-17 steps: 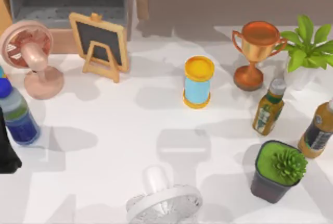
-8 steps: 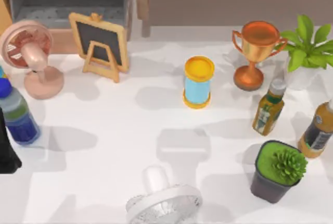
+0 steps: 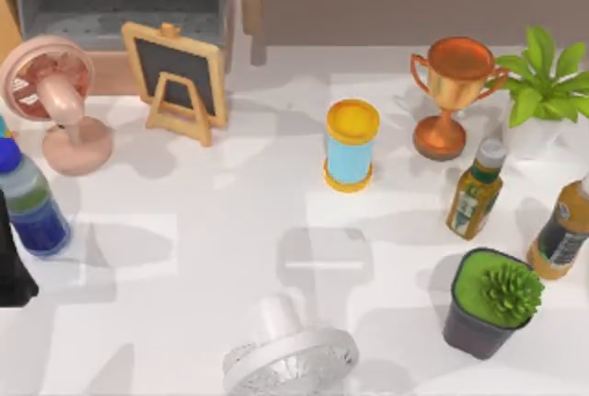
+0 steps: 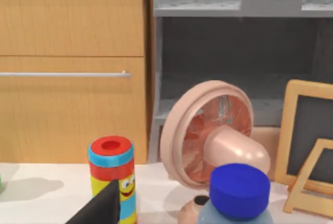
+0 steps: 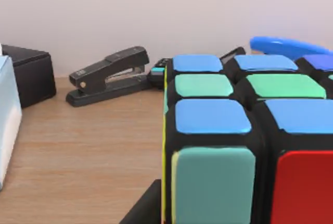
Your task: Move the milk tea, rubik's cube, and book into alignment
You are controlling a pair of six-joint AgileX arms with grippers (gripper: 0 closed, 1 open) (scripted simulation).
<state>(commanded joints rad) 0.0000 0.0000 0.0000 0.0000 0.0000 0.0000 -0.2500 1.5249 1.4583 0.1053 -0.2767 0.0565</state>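
The rubik's cube [image 5: 244, 146] stands close up in the right wrist view on a wooden surface, with black edges and blue, green, red and pale teal stickers facing me. My right gripper [image 5: 148, 208] shows as a black tip low against the cube's near side. My left gripper [image 3: 11, 272] is parked at the table's far left edge, beside a blue-capped bottle [image 3: 29, 203]. I cannot pick out the milk tea or the book.
On the wooden surface by the cube lie a black stapler [image 5: 109, 75], a black box [image 5: 28, 73] and a blue thing [image 5: 286, 46]. The table holds a pink fan [image 3: 51, 101], chalkboard [image 3: 179, 78], yellow-topped cylinder [image 3: 351, 145], trophy [image 3: 451, 92], three bottles, potted plants and a white fan [image 3: 290, 355].
Patches of light and shadow on the table have shifted. The things on the table and the left arm stay where they were.
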